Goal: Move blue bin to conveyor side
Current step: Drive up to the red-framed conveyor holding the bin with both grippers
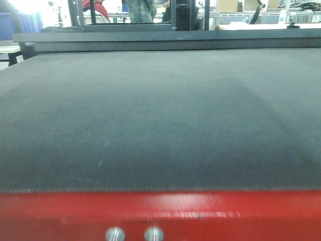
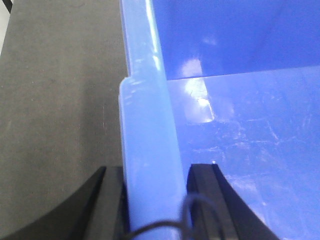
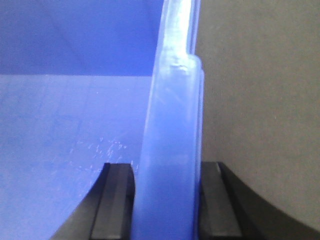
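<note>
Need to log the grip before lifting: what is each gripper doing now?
Left gripper: shut on the blue bin rim.
Right gripper: shut on the blue bin rim too.

No writing, label, brand, number or sign can be read in any view, neither on the grey belt [image 1: 160, 115] nor on the blue bin [image 2: 240, 125].

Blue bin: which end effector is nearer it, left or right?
Neither; both grip it. The left end effector clamps the blue bin rim, a finger each side; the right end effector clamps its rim likewise.
</note>
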You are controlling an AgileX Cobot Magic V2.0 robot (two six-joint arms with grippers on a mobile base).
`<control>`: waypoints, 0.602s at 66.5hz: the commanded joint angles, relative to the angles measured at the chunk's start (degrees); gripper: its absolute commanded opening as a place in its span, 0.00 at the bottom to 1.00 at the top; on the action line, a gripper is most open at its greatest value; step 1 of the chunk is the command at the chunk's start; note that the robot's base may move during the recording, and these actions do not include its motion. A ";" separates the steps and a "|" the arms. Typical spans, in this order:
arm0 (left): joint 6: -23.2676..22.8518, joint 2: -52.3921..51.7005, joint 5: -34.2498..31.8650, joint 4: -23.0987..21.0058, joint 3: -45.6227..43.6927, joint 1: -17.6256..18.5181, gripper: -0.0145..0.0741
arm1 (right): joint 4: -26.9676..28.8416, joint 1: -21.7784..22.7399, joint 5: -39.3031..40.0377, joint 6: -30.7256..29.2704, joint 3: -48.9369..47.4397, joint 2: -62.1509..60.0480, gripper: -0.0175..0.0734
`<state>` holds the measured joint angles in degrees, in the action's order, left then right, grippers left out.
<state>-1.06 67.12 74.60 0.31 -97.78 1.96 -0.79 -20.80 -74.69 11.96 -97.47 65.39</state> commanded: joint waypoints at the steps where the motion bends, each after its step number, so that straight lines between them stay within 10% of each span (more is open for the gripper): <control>1: 1.06 -1.16 -4.64 1.66 -1.05 0.14 0.15 | -2.11 0.06 5.38 -1.10 -1.25 -1.00 0.11; 40: 1.06 -1.16 -4.64 1.66 -1.05 0.14 0.15 | -2.11 0.06 5.38 -1.10 -1.25 -1.00 0.11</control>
<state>-1.06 67.12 74.60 0.41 -97.78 1.96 -0.79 -20.80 -74.69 11.96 -97.47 65.39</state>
